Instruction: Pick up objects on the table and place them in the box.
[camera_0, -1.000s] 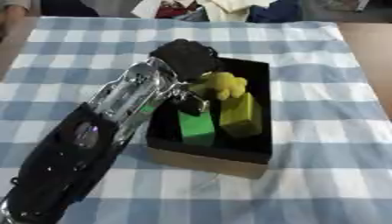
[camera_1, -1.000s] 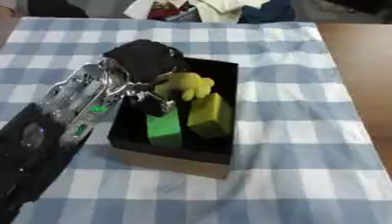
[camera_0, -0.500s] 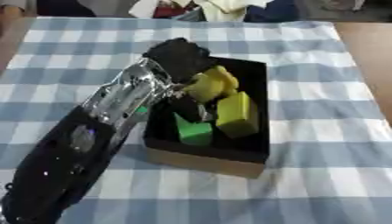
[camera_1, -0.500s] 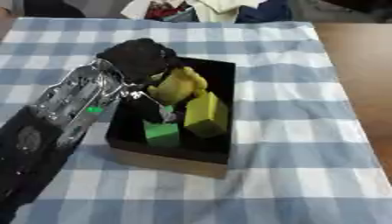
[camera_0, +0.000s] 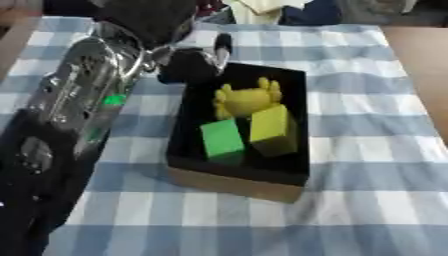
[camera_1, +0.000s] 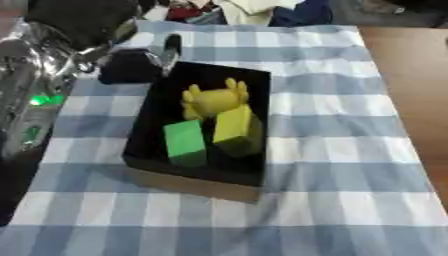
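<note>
Your left hand (camera_0: 188, 64) hangs over the far left corner of the black box (camera_0: 293, 177) on the checked worktop (camera_0: 367, 130); you cannot tell whether its fingers are curled. Inside lie a yellow toy (camera_0: 247, 98), a yellow block (camera_0: 272, 129) and a green block (camera_0: 221, 140), clustered together. No readable writing shows.

Left hand (camera_0: 188, 62) blocks box (camera_0: 289, 177) far-left corner; right cloth (camera_0: 367, 125) open.

Silver-jointed black left arm with a green light, black robot hand (camera_0: 188, 62).
</note>
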